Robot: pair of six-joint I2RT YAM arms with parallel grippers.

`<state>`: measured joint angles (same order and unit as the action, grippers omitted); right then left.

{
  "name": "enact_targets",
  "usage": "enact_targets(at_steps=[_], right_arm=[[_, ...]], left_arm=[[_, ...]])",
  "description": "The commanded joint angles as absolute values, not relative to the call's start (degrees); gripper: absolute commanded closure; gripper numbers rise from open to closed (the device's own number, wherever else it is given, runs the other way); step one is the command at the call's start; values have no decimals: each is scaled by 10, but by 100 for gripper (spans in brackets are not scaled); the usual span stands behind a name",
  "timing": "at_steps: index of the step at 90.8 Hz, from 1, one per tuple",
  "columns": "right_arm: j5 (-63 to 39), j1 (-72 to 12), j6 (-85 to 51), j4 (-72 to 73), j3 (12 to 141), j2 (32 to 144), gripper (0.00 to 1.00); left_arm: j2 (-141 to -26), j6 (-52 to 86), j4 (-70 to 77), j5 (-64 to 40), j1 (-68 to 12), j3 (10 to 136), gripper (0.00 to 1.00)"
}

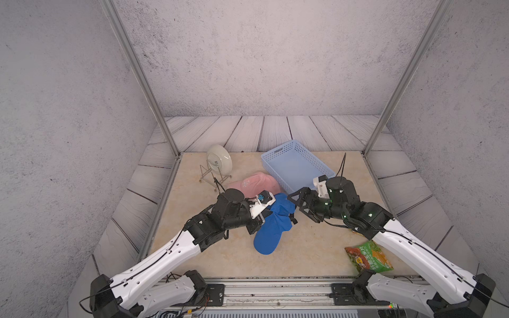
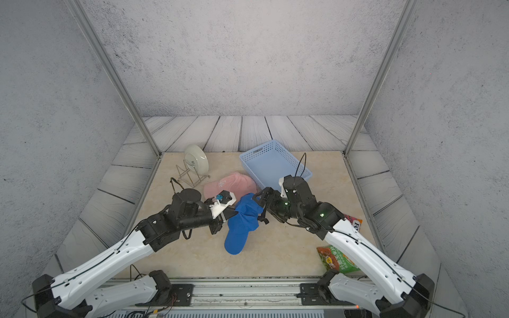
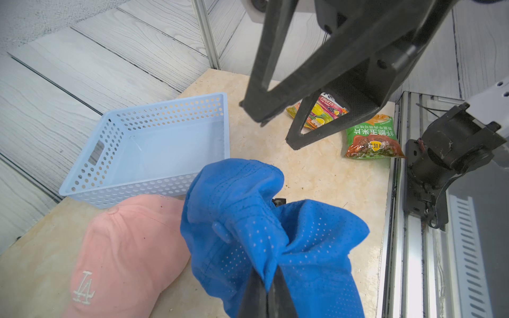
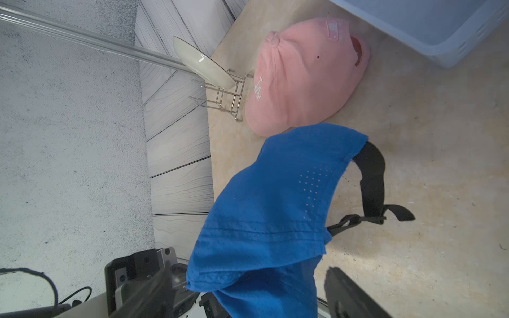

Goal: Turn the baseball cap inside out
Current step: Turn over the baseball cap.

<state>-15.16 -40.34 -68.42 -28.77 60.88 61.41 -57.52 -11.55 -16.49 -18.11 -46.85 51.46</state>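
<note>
The blue baseball cap (image 1: 272, 223) hangs in the air over mid-table (image 1: 308, 247), its flat brim pointing toward the robot's base and its crown bunched upward. The left gripper (image 3: 264, 275) is clamped on a fold of that perforated crown fabric. In the left wrist view the cloth is squeezed between the two dark fingers and spills out on both sides.

The right gripper (image 1: 294, 203) stands with its jaws wide apart and holds nothing. It is just beside the cap's rear edge, on the side away from the left arm. In the right wrist view blue cloth shows between the spread fingers (image 4: 347, 291). Whether it brushes them is hard to say. The left wrist view shows a gap between the tips and the cap.

The cap's black strap (image 4: 371, 176) loops out above the table. A pink cap (image 1: 256, 184) lies just behind, on the table well below the blue one. Farther back are a pale blue basket (image 1: 278, 157) and a plate (image 1: 219, 158) upright in a wire rack (image 1: 209, 176). A green snack bag (image 1: 367, 257) lies near the right arm.
</note>
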Motion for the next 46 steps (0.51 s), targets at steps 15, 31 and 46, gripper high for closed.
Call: enact_targets(at_steps=[15, 31, 46], right_arm=[[-184, -414, -693, -274, 632, 658, 10], [-207, -422, -676, -258, 658, 698, 14], [-234, -433, -665, -256, 667, 731, 16]], left_arm=[[-574, -156, -149, -159, -483, 507, 100], [-577, -157, -149, -157, -494, 503, 100], [-583, -149, -133, -156, -502, 502, 100]])
